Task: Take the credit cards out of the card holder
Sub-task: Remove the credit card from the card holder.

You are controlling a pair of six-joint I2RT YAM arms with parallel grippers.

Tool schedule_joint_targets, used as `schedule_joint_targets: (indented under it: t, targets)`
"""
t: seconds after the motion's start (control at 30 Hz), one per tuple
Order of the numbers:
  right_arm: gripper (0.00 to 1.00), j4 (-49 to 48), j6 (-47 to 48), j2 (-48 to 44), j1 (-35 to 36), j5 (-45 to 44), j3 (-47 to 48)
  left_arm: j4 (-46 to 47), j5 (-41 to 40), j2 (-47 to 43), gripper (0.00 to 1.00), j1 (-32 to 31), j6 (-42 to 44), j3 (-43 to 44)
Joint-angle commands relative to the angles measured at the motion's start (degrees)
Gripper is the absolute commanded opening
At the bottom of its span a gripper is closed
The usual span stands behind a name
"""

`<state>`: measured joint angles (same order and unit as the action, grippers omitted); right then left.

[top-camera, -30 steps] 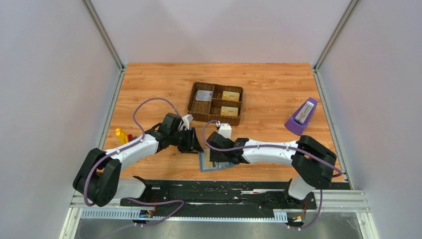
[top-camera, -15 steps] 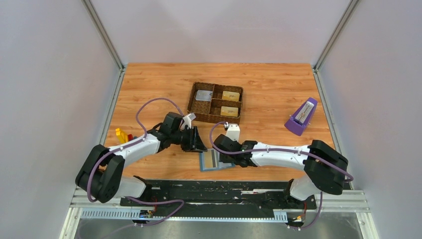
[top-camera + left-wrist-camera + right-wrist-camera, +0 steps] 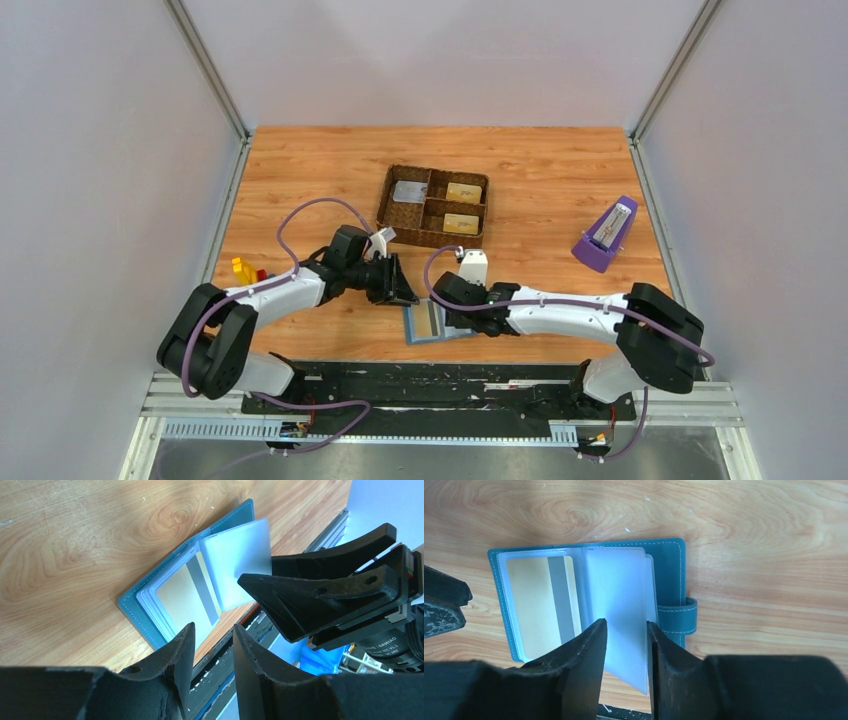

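The card holder (image 3: 669,570) lies open and flat on the tabletop (image 3: 540,160), close to its near edge, between the two arms. A gold-yellow credit card (image 3: 531,605) with a grey stripe sits in the clear pocket on the holder's left half. One clear plastic page (image 3: 616,585) is lifted off the holder's right half.

The right gripper (image 3: 625,626) hangs over the holder's right half. Its jaws are narrowly parted, and the lifted page shows in the gap. Whether they touch it cannot be told.

The left gripper (image 3: 212,630) hovers just beside the holder's left edge, its jaws narrowly apart and holding nothing.

Beyond the holder stands a brown woven tray (image 3: 384,205) with three flat cards (image 3: 463,192) in its compartments, two gold and one silver. A purple metronome (image 3: 605,237) stands well to the holder's right. Yellow and red blocks (image 3: 243,270) lie well to its left.
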<state>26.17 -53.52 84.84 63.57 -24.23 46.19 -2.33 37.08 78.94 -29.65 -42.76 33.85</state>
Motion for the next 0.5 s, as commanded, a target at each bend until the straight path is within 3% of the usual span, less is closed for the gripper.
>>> schedule_joint_targets:
  t: [0.0,0.47]
  targets:
    - [0.37,4.11,-0.02,-2.41,-0.05,-3.13,3.15,1.99,1.24,0.52,0.42,-0.23,-0.46,-0.33]
    - [0.45,15.20,-1.25,-3.65,-0.03,-6.84,10.03,5.02,1.50,1.58,0.42,-0.98,-1.18,-0.40]
